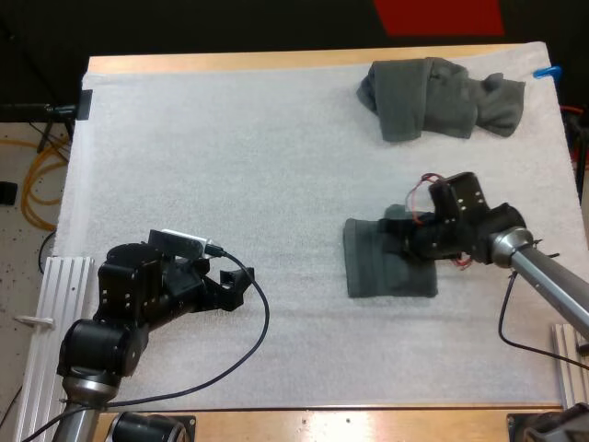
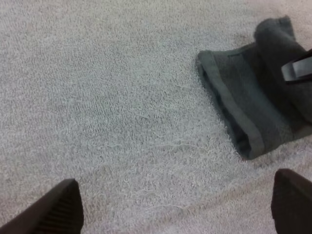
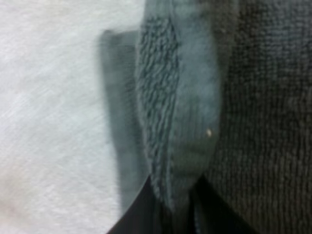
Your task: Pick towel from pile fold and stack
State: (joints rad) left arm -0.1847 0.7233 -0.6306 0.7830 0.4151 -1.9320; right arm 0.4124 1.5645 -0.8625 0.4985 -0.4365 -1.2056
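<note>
A dark grey-green folded towel (image 1: pixel 386 260) lies on the white mat (image 1: pixel 230 166) right of centre. My right gripper (image 1: pixel 405 241) is low over its right part and shut on a raised fold of it; up close, the towel's edge (image 3: pixel 180 122) runs pinched between the two black fingers (image 3: pixel 141 214). A crumpled towel (image 1: pixel 442 97) sits at the far right of the mat. My left gripper (image 1: pixel 235 285) hovers open over bare mat at the near left, its fingertips (image 2: pixel 56 207) wide apart, with the folded towel (image 2: pixel 253 107) some way ahead of it.
Wooden table edges frame the mat at the far and near sides. A ribbed metal rail (image 1: pixel 55 295) lies along the table's left side by my left arm. Wide bare mat spans the centre and far left.
</note>
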